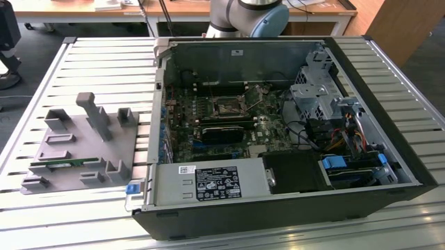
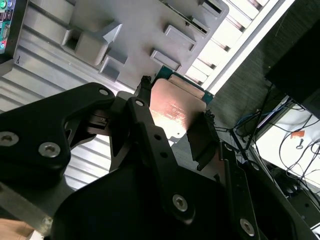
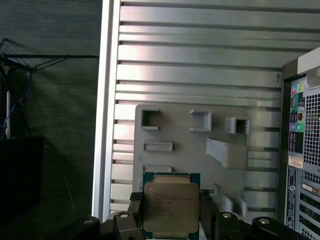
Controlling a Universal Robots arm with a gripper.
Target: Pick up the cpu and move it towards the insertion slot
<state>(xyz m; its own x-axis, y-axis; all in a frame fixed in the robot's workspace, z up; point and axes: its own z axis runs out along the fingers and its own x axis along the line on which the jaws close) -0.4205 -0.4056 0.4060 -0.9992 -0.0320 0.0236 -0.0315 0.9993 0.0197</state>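
The cpu (image 3: 170, 205), a square chip with a silvery top and a thin green edge, sits between my gripper's (image 3: 171, 217) two black fingers (image 3: 134, 220), which are shut on its opposite sides. The second wrist view shows the same grip, with the cpu (image 2: 175, 107) held in the gripper (image 2: 175, 120) well above the grey tray (image 2: 125, 30). The insertion slot (image 1: 226, 107), a shiny square frame with a dark centre, lies on the motherboard inside the open computer case in the exterior view.
The grey plastic tray (image 1: 76, 151) with raised blocks lies on the slatted metal table (image 1: 104, 62) at the exterior view's left, with a green memory stick (image 1: 62, 164) in it. The open case (image 1: 278, 130) holds cables, a drive cage and a power supply (image 1: 208, 182). The arm's base (image 1: 250, 15) stands behind the case.
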